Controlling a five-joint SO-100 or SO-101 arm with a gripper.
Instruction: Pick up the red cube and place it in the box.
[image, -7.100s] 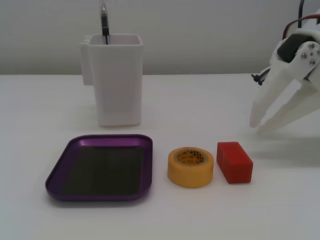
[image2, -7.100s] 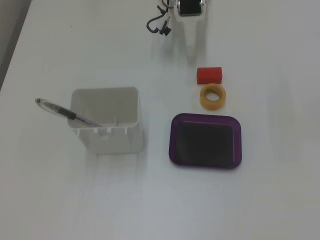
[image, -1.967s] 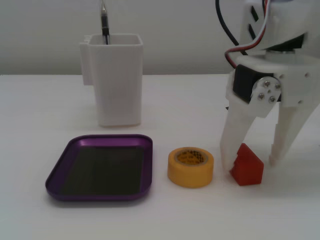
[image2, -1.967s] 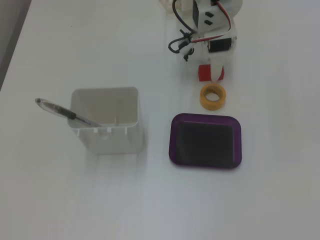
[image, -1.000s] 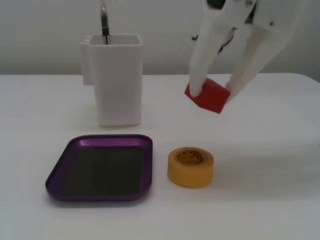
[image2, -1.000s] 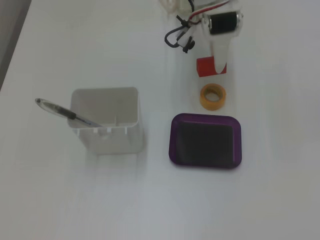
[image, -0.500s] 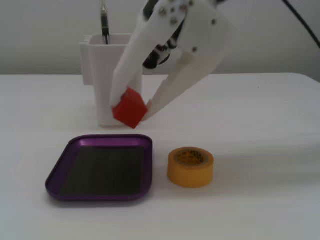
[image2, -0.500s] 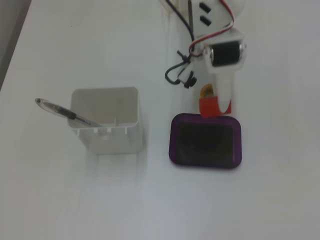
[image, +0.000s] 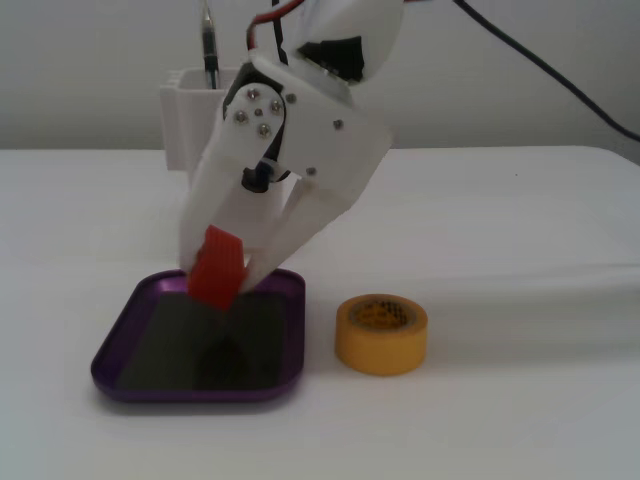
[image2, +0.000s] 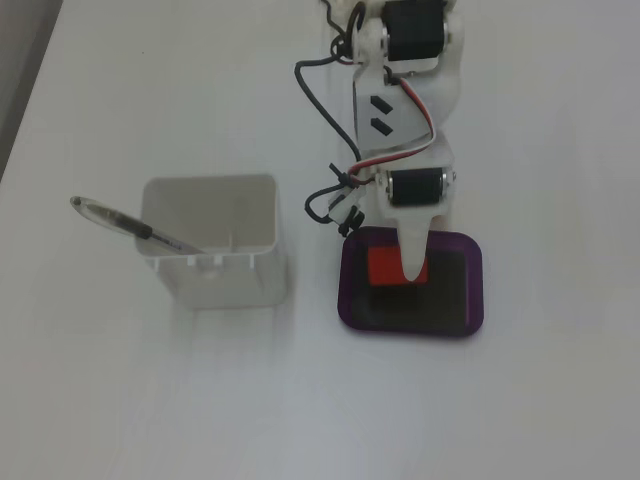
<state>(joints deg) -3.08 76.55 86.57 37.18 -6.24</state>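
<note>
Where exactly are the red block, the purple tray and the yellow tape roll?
red cube (image: 217, 268), a fixed view, on its front face.
box (image: 118, 340), a fixed view, on its left rim.
yellow tape roll (image: 380, 345), a fixed view, on its outer side wall.

A yellow tape roll (image: 381, 333) lies flat on the white table (image: 520, 300) in a fixed view, its hole facing up. Farther back in that view stands a tall white square container (image: 185, 115) with a pen (image: 209, 50) sticking out of it. From above, the container (image2: 215, 245) is open-topped, and the pen (image2: 135, 229) (dark-gripped, clear-barrelled) leans over its left rim.
</note>
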